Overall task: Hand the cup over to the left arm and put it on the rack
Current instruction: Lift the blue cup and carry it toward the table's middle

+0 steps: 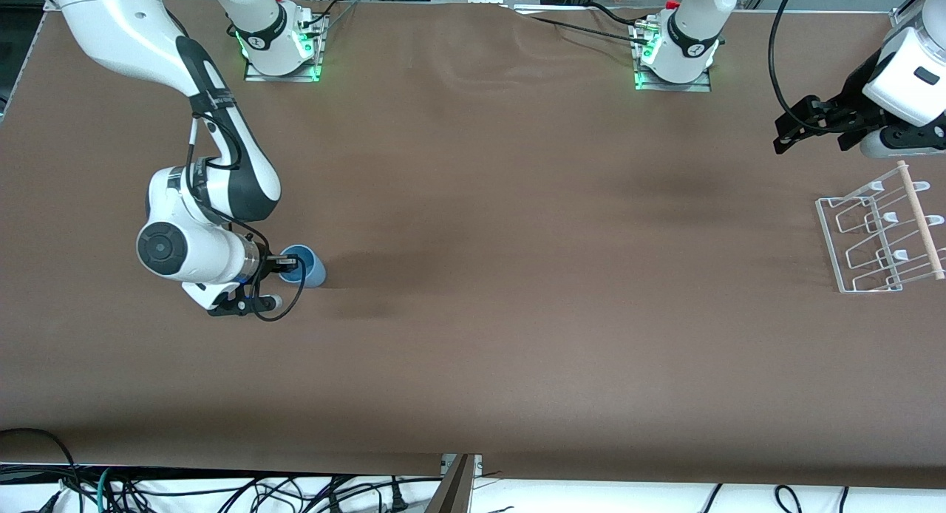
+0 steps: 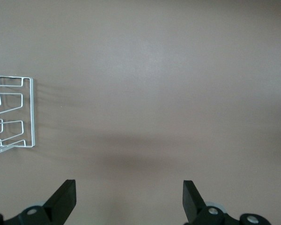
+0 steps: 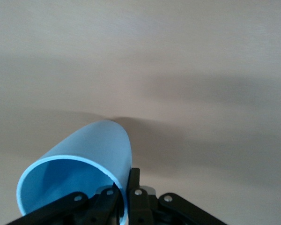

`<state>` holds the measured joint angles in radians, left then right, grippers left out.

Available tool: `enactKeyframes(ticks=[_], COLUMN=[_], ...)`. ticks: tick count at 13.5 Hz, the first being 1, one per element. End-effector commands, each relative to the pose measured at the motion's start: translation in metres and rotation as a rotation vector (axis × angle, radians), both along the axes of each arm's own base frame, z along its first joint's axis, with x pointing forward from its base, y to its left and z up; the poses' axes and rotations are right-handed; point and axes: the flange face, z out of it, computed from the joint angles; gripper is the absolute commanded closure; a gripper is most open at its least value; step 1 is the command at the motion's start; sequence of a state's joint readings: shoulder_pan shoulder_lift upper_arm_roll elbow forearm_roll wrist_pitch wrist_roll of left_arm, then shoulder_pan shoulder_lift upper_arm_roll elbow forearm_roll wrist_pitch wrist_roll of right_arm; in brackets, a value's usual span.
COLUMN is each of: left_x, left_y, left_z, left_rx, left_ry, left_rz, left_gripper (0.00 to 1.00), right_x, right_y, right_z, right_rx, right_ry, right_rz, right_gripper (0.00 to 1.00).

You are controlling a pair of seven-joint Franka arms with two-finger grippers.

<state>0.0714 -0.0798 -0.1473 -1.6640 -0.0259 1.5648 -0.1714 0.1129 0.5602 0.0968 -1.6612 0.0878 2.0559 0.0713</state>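
The cup (image 1: 304, 266), a small light-blue plastic tumbler without a handle, stands on the table (image 1: 473, 313) toward the right arm's end, roughly midway between the robots' edge and the camera's edge, its open rim tipped toward the right gripper (image 1: 290, 261), which is pinched shut on the rim wall, one finger inside and one outside. The white wire rack (image 1: 879, 236), with upright loops and a pale wooden rod along one edge, sits at the left arm's end of the table. The left arm (image 1: 898, 80) hangs above the table near the rack, its gripper (image 2: 130, 199) spread wide with nothing in it.

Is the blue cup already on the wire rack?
No, the cup stands on the table at the right arm's end, in the right gripper, apart from the rack.
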Motion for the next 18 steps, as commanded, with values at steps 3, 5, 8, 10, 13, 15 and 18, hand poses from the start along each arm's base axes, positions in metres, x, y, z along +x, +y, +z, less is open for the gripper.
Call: enactKeyframes(ticks=[3, 5, 8, 10, 13, 15, 18], left_x=[0.003, 0.003, 0.001, 0.002, 0.003, 0.002, 0.002], left_y=[0.002, 0.003, 0.003, 0.003, 0.003, 0.003, 0.003], left_z=[0.005, 0.004, 0.004, 0.004, 0.004, 0.004, 0.004], left_rx=[-0.008, -0.009, -0.008, -0.005, -0.008, -0.007, -0.007], left_ry=[0.01, 0.013, 0.026, 0.021, 0.013, 0.013, 0.013], left_rz=[0.014, 0.017, 0.017, 0.015, 0.016, 0.016, 0.016], left_gripper=[0.0, 0.0, 0.0, 0.0, 0.0, 0.0, 0.0], right_x=[0.002, -0.004, -0.011, -0.019, -0.032, -0.035, -0.041], right_y=[0.048, 0.087, 0.153, 0.19, 0.239, 0.269, 0.306], right_z=[0.052, 0.073, 0.108, 0.12, 0.125, 0.126, 0.129], right_rx=[0.197, 0.311, 0.403, 0.46, 0.563, 0.608, 0.682], right_ry=[0.033, 0.096, 0.16, 0.199, 0.207, 0.2, 0.261], right_rz=[-0.044, -0.144, -0.313, -0.362, -0.418, -0.475, -0.492], right_gripper=[1.0, 1.0, 1.0, 1.0, 1.0, 1.0, 1.0])
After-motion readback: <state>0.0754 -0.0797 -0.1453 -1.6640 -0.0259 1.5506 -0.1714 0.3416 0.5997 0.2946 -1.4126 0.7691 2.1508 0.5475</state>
